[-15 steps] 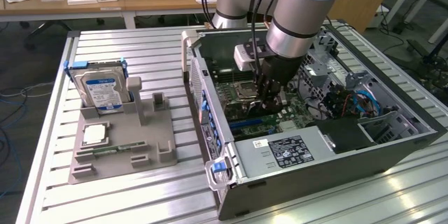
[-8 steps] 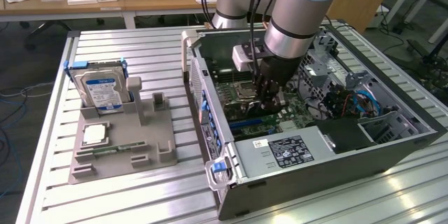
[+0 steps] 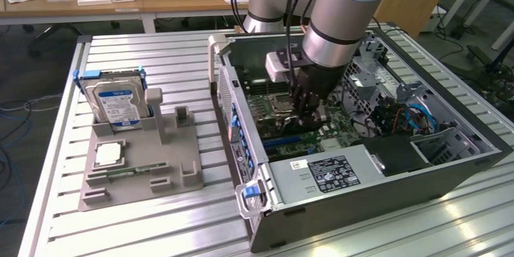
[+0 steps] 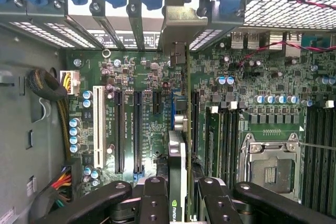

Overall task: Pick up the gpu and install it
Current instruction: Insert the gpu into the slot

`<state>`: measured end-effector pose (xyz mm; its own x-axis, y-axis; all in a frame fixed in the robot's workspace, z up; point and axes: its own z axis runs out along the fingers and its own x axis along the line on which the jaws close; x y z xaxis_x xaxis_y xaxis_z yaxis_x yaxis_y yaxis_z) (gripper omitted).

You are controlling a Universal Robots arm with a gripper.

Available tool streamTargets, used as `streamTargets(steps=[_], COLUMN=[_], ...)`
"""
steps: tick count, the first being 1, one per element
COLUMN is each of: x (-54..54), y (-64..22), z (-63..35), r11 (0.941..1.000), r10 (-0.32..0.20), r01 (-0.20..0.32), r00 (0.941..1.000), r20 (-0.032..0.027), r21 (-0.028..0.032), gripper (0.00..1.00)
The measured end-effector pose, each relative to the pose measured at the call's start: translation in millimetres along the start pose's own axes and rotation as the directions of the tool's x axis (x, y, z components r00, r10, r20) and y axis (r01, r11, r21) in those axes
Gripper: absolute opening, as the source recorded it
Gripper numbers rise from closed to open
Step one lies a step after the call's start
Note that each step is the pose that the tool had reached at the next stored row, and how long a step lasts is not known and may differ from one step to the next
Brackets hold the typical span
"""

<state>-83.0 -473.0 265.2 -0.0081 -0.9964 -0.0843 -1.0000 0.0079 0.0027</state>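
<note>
The gpu [image 4: 177, 166] is a slim dark card seen edge-on, with a greyish metal strip along its edge that bears a small green logo. It stands upright on its long edge, clamped from both sides between the fingers [image 4: 155, 203]. It sits low over the green motherboard [image 4: 142, 77] inside the open computer case [image 3: 386, 179], running parallel to the expansion slots. Whether it is seated in a slot cannot be told.

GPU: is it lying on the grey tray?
No, the gpu sits edge-on between the fingers, over the motherboard inside the case.
</note>
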Motion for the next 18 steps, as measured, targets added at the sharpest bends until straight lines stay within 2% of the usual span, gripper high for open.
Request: streamTargets(steps=[18], x=[0.0], y=[4.1], z=[0.1], r11=[1.0], r10=[0.0], r01=[0.0], r00=[1.0], r20=[-0.0001], r21=[0.0], gripper=[0.27])
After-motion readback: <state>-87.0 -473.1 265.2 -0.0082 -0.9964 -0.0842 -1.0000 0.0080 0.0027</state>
